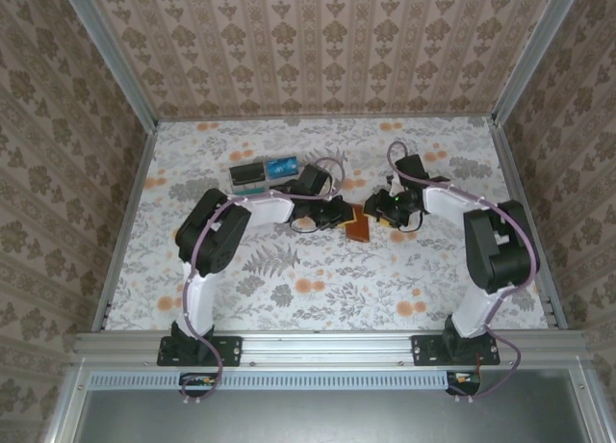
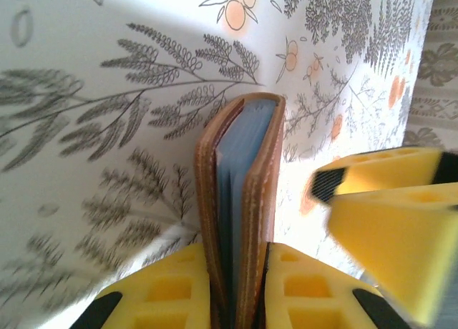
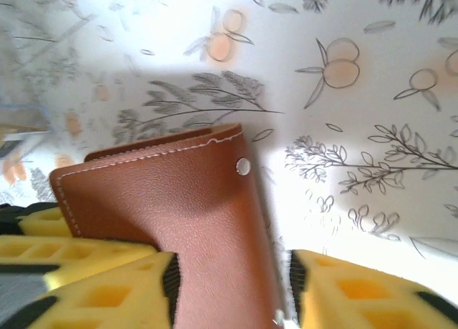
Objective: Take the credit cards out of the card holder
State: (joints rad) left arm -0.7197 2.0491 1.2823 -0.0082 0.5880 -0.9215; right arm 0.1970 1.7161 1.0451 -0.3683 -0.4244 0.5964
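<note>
card holder (image 2: 259,172) in left hand (image 2: 237,256)

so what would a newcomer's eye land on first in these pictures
The brown card holder, in the middle of the floral table where both arms meet. In the left wrist view it stands edge-on with its blue-grey lining showing, pinched between the yellow fingers of the left gripper. The right gripper straddles its leather face, with a slim gap at one pad.

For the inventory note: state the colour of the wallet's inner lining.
The wallet is lined blue-grey; left wrist view shows it best.
</note>
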